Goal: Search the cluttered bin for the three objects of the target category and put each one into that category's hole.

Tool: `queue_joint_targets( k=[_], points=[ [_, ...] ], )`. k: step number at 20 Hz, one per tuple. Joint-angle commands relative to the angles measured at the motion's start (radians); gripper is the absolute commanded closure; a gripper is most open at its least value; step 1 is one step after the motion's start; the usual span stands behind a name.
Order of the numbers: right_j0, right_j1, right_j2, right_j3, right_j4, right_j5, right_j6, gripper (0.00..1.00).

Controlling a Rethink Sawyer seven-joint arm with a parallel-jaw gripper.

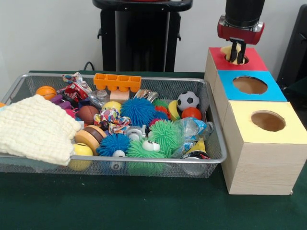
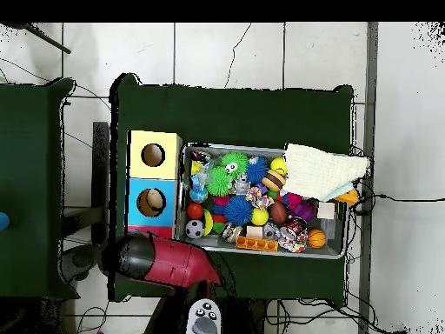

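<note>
My gripper hangs straight over the round hole in the red-topped box, with its tips at the hole's rim. It looks shut on a small pale yellow plush toy that sits at the hole's mouth. The silver wire-mesh bin stands left of the boxes, full of toys; I cannot make out any other plush animal in it. In the overhead view my red arm covers the gripper and most of the red top, and the bin lies to the right of the boxes.
The blue-topped box and the yellow-topped box stand in a row in front of the red one. A cream knitted cloth covers the bin's left end. Spiky balls, a soccer ball and an orange block fill the bin.
</note>
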Motion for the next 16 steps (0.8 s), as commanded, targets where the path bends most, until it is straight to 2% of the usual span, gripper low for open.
queue_joint_targets(
  k=[1, 16],
  points=[
    [-0.047, -0.04, 0.054, -0.084, 0.004, -0.025, 0.12, 1.0],
    [-0.058, -0.051, 0.054, -0.108, -0.005, 0.007, 0.11, 1.0]
  ],
)
